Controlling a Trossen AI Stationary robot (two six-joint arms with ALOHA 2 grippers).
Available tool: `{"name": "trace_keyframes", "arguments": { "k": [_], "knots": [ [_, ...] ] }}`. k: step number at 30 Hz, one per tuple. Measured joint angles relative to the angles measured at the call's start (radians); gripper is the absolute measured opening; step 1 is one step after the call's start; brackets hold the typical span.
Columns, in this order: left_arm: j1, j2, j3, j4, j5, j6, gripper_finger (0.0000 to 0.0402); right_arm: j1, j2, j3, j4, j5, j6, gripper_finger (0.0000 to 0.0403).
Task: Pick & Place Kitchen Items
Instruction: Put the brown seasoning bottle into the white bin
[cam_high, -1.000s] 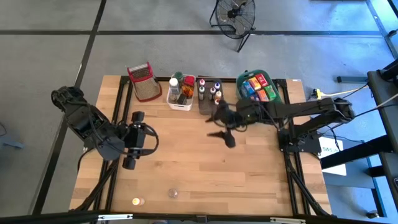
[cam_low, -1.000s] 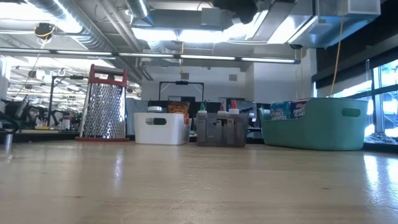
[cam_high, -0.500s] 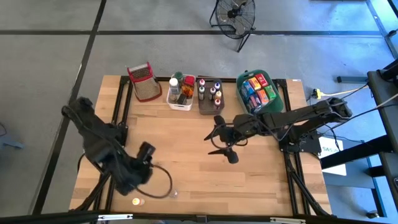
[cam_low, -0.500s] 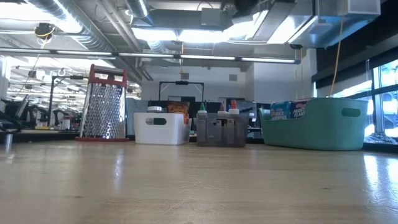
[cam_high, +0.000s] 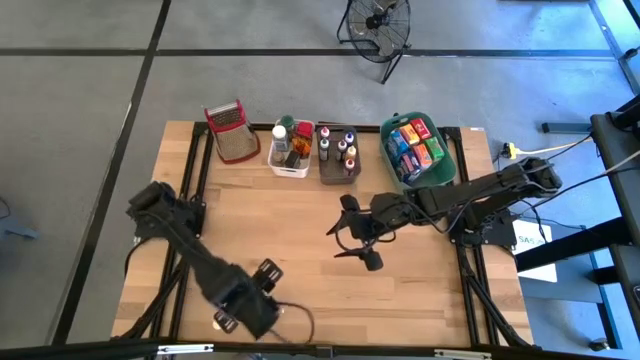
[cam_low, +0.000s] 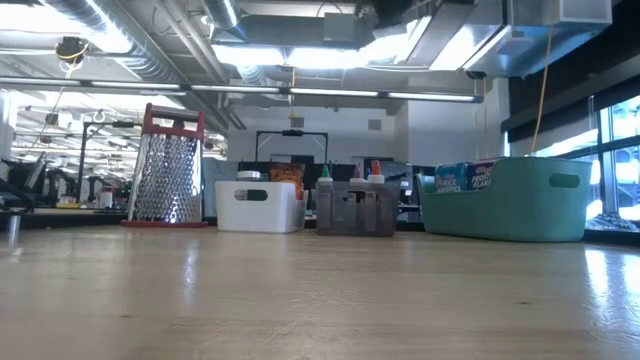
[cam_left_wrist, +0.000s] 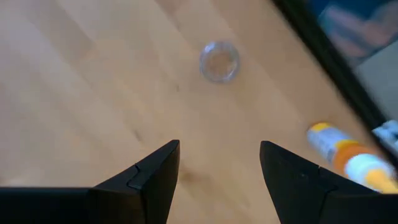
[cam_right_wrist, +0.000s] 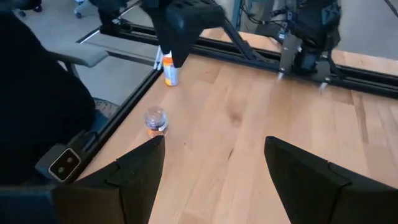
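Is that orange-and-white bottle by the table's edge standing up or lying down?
Standing, it seems: the right wrist view shows the orange-and-white bottle upright beside the left tool, whose fingers are open.

My left tool (cam_high: 268, 283) hangs over the worktop's (cam_high: 300, 220) near edge; my right tool (cam_high: 348, 232) spreads open mid-worktop.

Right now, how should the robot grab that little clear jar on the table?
Probably from straight above, closing the jaws across the round sides of the little clear jar. It stands upright on the table, apart from the orange-capped bottle, so there seems to be room on every side. The left gripper is open above it.
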Motion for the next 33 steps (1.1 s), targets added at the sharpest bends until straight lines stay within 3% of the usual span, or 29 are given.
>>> {"name": "trace_keyframes", "arguments": {
  "k": [9, 22, 33],
  "knots": [
    [0.079, -0.009, -0.019, 0.166, 0.178, 0.067, 0.0219, 0.033, 0.0, 0.0, -0.014, 0.0, -0.03, 0.0277],
    [0.077, -0.008, -0.019, 0.212, 0.176, 0.018, 0.022, 0.056, 0.0, 0.0, -0.014, -0.002, -0.063, 0.0277],
    [0.097, -0.008, -0.019, 0.23, 0.214, 0.132, 0.0221, 0.056, 0.0, 0.0, 0.006, -0.001, -0.031, 0.0277]
  ]
}}
